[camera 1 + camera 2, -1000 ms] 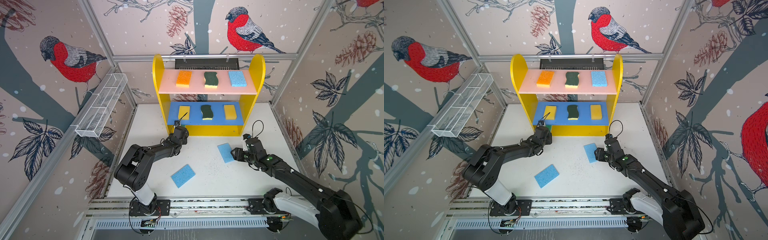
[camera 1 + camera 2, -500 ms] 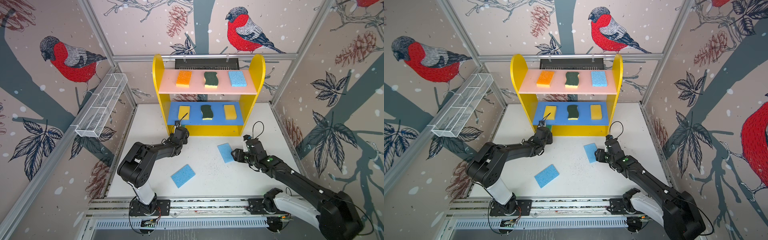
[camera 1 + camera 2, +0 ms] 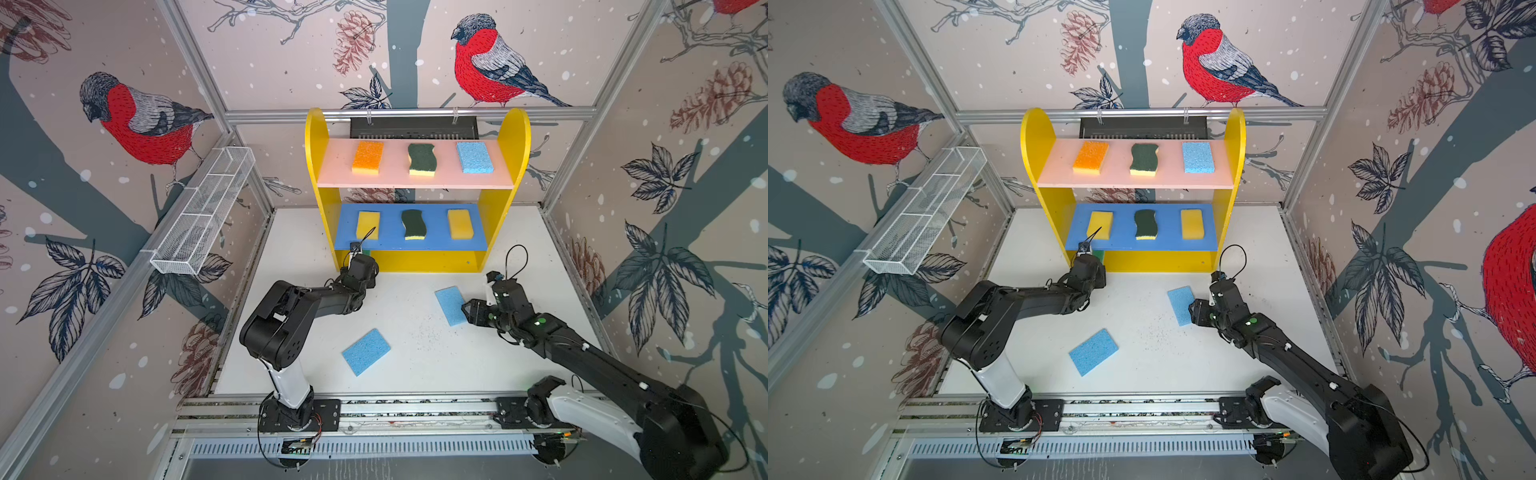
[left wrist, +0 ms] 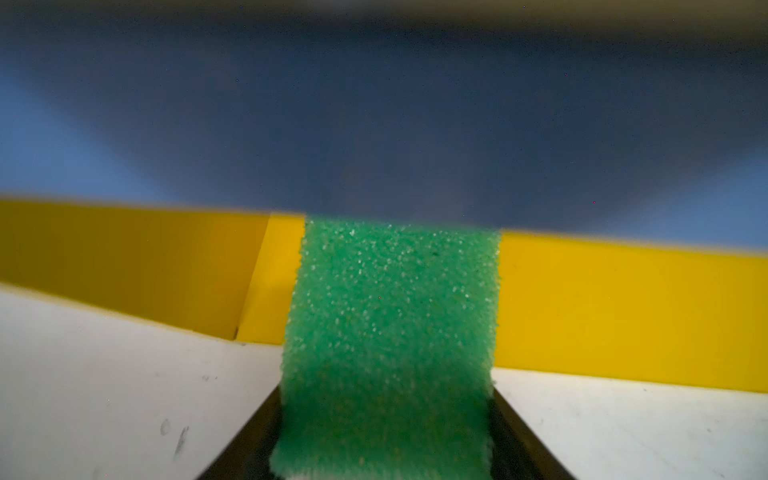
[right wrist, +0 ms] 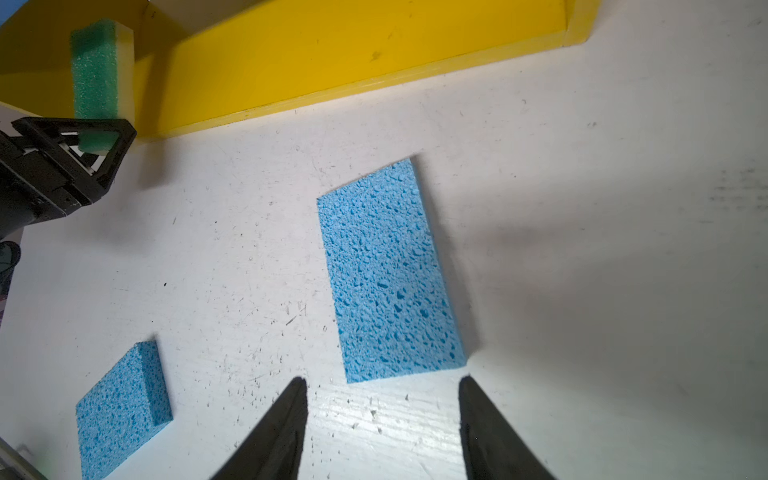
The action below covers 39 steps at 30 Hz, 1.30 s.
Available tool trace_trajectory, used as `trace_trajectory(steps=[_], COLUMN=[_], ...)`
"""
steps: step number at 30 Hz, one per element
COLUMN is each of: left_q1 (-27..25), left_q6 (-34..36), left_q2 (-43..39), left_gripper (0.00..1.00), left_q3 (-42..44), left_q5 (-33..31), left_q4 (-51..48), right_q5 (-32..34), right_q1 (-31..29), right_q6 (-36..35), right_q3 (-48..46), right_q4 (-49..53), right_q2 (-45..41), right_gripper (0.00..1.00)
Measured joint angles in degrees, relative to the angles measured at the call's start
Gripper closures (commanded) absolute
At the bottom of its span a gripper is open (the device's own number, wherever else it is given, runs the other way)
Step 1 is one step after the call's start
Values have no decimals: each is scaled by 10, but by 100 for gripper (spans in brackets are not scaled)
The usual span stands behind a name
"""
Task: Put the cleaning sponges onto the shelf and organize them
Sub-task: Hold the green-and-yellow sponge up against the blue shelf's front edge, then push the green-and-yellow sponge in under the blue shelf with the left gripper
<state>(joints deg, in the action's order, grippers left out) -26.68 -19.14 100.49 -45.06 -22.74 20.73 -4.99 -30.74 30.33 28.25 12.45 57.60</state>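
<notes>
Shelf [image 3: 515, 137]: pink board carries orange sponge [image 3: 368, 157], wavy scourer [image 3: 422, 159], light blue sponge [image 3: 474, 157]. Blue board carries yellow sponge [image 3: 368, 224], second scourer [image 3: 414, 224], another yellow sponge [image 3: 460, 224].

Counter [image 3: 415, 374]: near blue sponge [image 3: 366, 351]; far blue sponge [image 3: 449, 305] just beside right hand [image 3: 466, 309].

Left hand [image 3: 360, 254] at shelf base, with a green sponge [image 3: 367, 252] sliver at its tip.

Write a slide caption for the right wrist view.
Open right gripper poised before a blue sponge; left gripper holds a green sponge at the base of the yellow shelf.
</notes>
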Motion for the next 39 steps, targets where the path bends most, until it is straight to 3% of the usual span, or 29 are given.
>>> trace_trajectory(steps=[39], left_q1=[-1], left_q6=[-2], left_q2=[33], left_gripper=[32], left_q3=[-32], left_q5=[-43], left_q4=[12], right_q5=[1], right_q1=[-10], right_q6=[13], right_q3=[-2], right_q4=[0], right_q2=[-5], right_gripper=[41])
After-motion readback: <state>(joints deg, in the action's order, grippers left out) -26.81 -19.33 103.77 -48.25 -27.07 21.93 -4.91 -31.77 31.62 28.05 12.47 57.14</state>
